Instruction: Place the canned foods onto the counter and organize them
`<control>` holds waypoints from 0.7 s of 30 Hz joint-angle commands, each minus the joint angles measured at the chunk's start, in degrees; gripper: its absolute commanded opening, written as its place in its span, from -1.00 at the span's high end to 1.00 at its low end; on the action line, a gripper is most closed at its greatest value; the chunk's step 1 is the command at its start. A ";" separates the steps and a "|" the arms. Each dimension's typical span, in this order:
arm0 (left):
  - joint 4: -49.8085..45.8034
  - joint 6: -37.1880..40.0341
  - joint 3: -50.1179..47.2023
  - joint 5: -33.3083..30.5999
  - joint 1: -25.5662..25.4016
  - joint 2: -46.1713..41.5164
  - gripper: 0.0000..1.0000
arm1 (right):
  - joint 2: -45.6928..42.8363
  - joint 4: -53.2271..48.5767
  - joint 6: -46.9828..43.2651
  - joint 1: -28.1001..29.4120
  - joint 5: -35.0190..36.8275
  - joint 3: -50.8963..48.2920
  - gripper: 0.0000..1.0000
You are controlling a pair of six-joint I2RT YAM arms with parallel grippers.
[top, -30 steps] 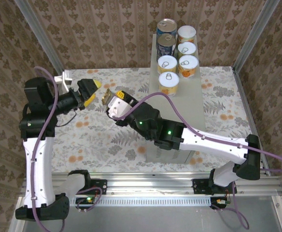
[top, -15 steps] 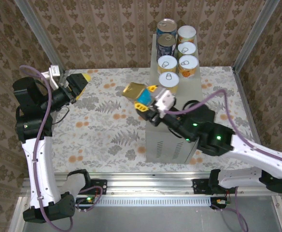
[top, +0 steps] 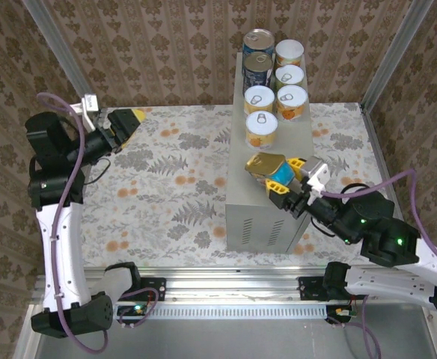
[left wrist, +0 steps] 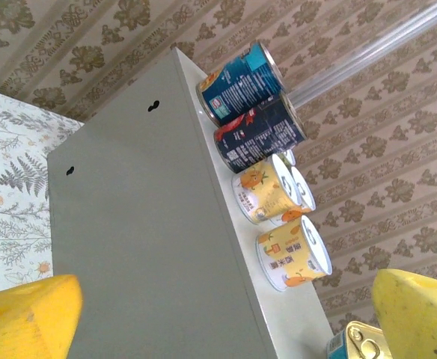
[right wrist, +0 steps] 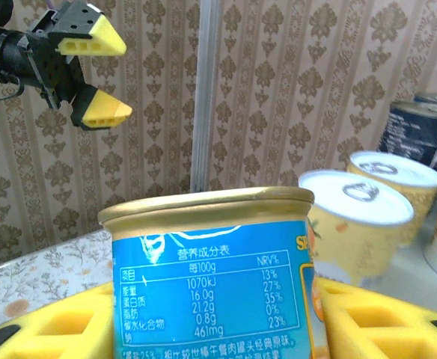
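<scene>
My right gripper [top: 284,179] is shut on the flat oblong yellow-blue tin [top: 269,166], holding it just over the near part of the counter [top: 308,146]. In the right wrist view the tin [right wrist: 211,262] sits between my yellow pads [right wrist: 61,321], blue label facing the camera. Two blue-labelled cans [top: 257,54] and several yellow cans [top: 262,129] stand in two rows at the counter's far end. My left gripper [top: 121,123] is open and empty, off to the left above the floral floor. Its wrist view looks along the counter's side [left wrist: 144,224] at the cans [left wrist: 293,254].
Patterned walls and metal posts [top: 61,52] close in the workspace on three sides. The floral floor [top: 166,194] spreads left of the counter. The closest yellow can [right wrist: 357,224] stands just beyond the held tin.
My right arm has swung from left of the counter to over its near top, carrying the tin. My left arm has drawn back to the left, open throughout.
</scene>
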 commanded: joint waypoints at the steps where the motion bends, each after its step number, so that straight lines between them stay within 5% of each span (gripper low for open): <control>1: 0.78 2.98 2.52 -0.72 -1.91 0.34 -1.00 | -3.27 0.81 2.99 -0.40 4.34 -1.29 0.00; 21: 2.79 3.50 1.21 -3.58 -6.42 2.72 -1.00 | -7.74 -7.83 8.46 -3.74 14.72 -5.78 -0.21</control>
